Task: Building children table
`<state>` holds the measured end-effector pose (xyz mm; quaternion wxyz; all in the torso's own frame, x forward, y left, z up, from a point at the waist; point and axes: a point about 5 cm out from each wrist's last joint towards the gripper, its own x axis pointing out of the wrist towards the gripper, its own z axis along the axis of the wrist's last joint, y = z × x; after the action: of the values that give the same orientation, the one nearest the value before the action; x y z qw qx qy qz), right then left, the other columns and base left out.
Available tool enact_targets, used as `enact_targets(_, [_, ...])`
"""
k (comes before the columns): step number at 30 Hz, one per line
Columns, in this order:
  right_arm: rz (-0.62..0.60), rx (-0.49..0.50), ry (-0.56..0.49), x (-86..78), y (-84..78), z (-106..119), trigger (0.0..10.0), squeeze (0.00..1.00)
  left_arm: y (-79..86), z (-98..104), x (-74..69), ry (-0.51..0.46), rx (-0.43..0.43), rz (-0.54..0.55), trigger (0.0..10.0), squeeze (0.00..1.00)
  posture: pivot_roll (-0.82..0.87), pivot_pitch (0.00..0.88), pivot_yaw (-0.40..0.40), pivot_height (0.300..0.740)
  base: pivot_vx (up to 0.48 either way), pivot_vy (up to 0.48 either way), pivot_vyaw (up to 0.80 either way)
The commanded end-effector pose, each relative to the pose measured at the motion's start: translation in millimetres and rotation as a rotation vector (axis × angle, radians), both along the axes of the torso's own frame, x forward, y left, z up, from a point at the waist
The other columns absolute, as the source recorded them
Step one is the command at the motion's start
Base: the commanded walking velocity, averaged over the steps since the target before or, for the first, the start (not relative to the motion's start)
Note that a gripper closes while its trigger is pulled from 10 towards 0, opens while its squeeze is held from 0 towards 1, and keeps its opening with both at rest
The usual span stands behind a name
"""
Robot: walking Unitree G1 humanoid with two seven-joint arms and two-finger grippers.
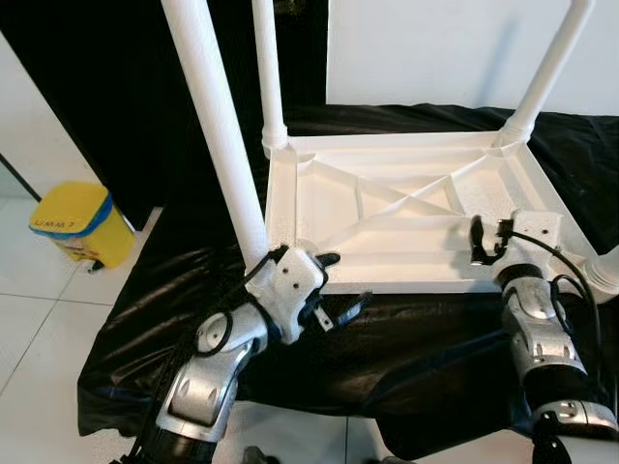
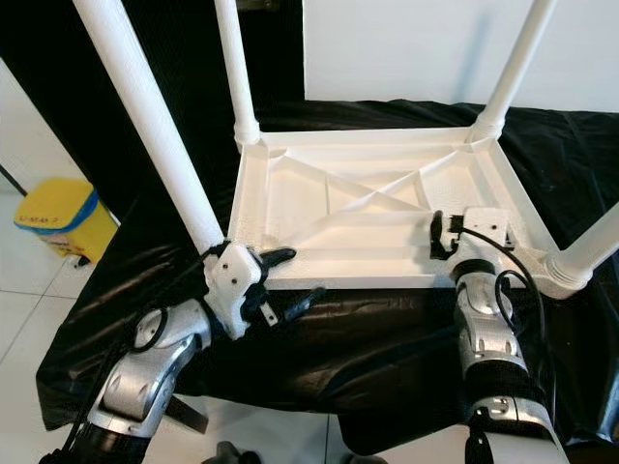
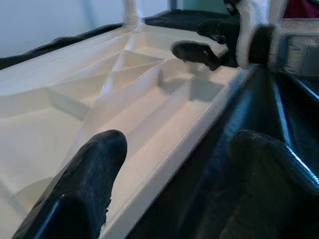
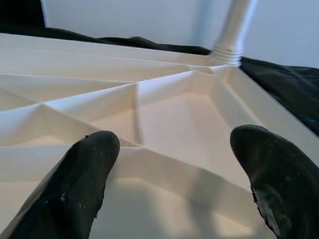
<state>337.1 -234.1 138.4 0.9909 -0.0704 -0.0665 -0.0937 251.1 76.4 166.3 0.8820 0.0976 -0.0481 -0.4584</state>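
A white plastic children's table (image 1: 406, 208) lies upside down on a black cloth. White legs stand in its near-left (image 1: 218, 126), far-left (image 1: 269, 68) and far-right (image 1: 551, 68) corners, and a fourth leg (image 2: 580, 256) sits at the near-right corner by the picture's edge. My left gripper (image 1: 350, 278) is open at the near-left corner. In the left wrist view, one of its fingers (image 3: 84, 184) is inside the table's near rim (image 3: 164, 164) and the other outside. My right gripper (image 1: 489, 237) hangs open over the table's inside further right, with the ribbed underside (image 4: 174, 114) between its fingers.
The black cloth (image 1: 416, 338) hangs over the front edge of the work surface. A yellow bin (image 1: 77, 222) stands on the white tiled floor to the left. A white wall (image 1: 435, 48) and a dark curtain are behind the table.
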Motion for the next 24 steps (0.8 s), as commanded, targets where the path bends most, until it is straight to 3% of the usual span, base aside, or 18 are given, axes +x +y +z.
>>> enact_targets(1, [0.054,-0.002,0.026,6.3,10.4,-2,10.0,0.0,10.1,-1,-2.2,0.012,-0.039,0.219,10.0,0.0,-0.01,0.109,-0.055,0.74,0.0,0.0,0.0])
enact_targets(2, [0.054,-0.002,0.026,6.3,10.4,-2,10.0,0.0,10.1,-1,-2.2,0.012,-0.039,0.219,10.0,0.0,-0.01,0.109,-0.055,0.74,0.0,0.0,0.0])
enact_targets(5, [0.203,0.007,0.046,22.8,44.9,2,10.0,0.0,30.7,2,-18.9,0.026,-0.038,0.35,10.0,0.0,0.07,0.118,-0.096,0.74,0.0,0.0,0.0])
enact_targets(12, [0.321,-0.006,0.074,33.6,74.0,5,10.0,0.0,54.3,4,-33.7,0.038,-0.01,0.477,10.0,0.0,0.14,0.135,-0.153,0.74,0.0,0.0,0.0])
enact_targets(14, [0.379,-0.015,0.09,37.6,88.7,6,10.0,0.0,63.0,5,-42.5,0.04,-0.008,0.548,10.0,0.0,0.18,0.145,-0.175,0.74,0.0,0.0,0.0])
enact_targets(18, [0.399,-0.02,0.097,38.9,93.6,6,10.0,0.0,65.4,5,-45.7,0.043,-0.009,0.576,10.0,0.0,0.19,0.148,-0.185,0.74,0.0,0.0,0.0])
enact_targets(22, [0.468,-0.024,0.12,41.7,108.7,5,10.0,0.0,82.2,8,-58.3,0.051,-0.033,0.73,10.0,0.0,0.23,0.162,-0.217,0.74,0.0,0.0,0.0])
enact_targets(24, [0.468,-0.024,0.12,41.7,108.7,5,10.0,0.0,82.2,8,-58.3,0.051,-0.033,0.73,10.0,0.0,0.23,0.162,-0.217,0.74,0.0,0.0,0.0])
